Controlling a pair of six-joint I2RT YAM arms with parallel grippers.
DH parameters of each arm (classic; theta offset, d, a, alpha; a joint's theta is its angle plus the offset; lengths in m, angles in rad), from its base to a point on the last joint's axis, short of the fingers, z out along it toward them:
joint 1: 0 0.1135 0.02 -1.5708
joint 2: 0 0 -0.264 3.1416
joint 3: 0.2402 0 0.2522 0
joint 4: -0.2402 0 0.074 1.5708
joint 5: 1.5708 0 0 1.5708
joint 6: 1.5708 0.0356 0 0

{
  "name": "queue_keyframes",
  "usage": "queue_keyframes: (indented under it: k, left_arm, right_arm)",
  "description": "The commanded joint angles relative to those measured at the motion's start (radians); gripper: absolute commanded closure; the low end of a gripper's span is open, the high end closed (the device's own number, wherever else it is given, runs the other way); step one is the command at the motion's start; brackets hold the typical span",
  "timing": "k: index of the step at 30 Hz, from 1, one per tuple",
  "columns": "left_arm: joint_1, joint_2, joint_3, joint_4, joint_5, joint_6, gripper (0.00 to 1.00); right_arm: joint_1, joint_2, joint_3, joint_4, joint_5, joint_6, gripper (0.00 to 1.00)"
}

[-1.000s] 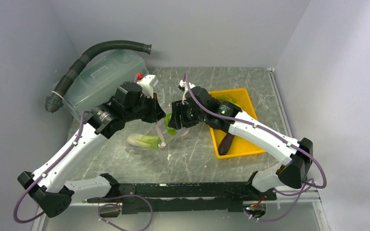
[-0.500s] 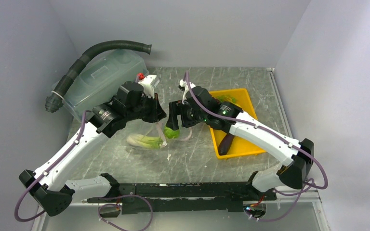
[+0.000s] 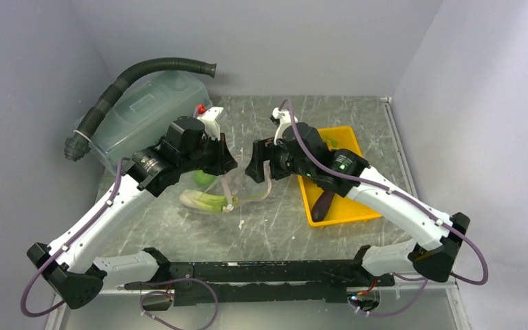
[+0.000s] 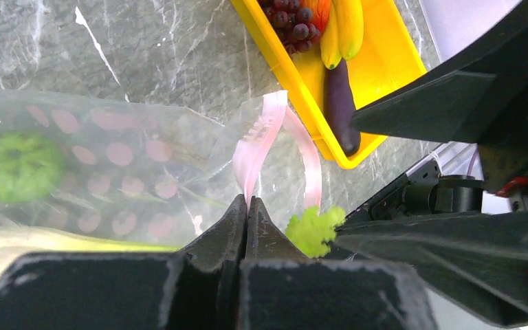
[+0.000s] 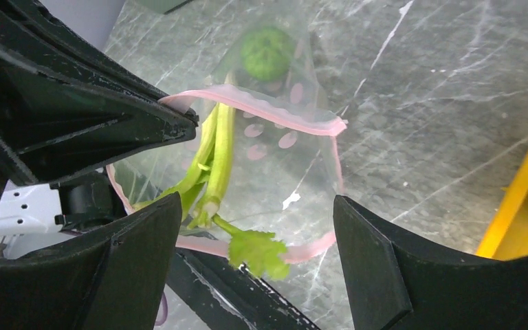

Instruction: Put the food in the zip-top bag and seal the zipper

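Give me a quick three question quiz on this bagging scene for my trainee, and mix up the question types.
1. True or false: the right claw is shut.
2. What does the left claw pinch? A the yellow tray, B the zipper, C a purple cable.
3. Fill in: the round green vegetable lies inside the ____.

Key: 1 false, its jaws stand wide apart with nothing between them. 2 B. 3 zip-top bag.
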Motion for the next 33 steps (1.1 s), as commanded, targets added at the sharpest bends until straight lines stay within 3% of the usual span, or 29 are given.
queue_keyframes:
  k: [1, 16, 24, 33]
  left_arm:
    - [-0.002, -0.003, 0.045, 0.012, 0.016, -0.01, 1.0]
    - [-0.003, -0.012, 0.035, 0.018, 0.013, -0.015, 1.0]
    - [-0.003, -0.02, 0.033, 0.015, 0.011, -0.014, 1.0]
    - [-0.003, -0.038, 0.025, 0.0, 0.007, -0.012, 1.0]
  right_arm:
    - [-0.001, -0.082, -0.01, -0.025, 0.112, -0.014, 0.16]
    - [-0.073, -0.277, -0.026, -0.296, 0.432, -0.002, 0.14]
    - [-0.282, -0.297, -0.087, -0.412, 0.374, 0.005, 0.14]
    - [-0.441, -0.244, -0.186, -0.272, 0.285, -0.024, 0.15]
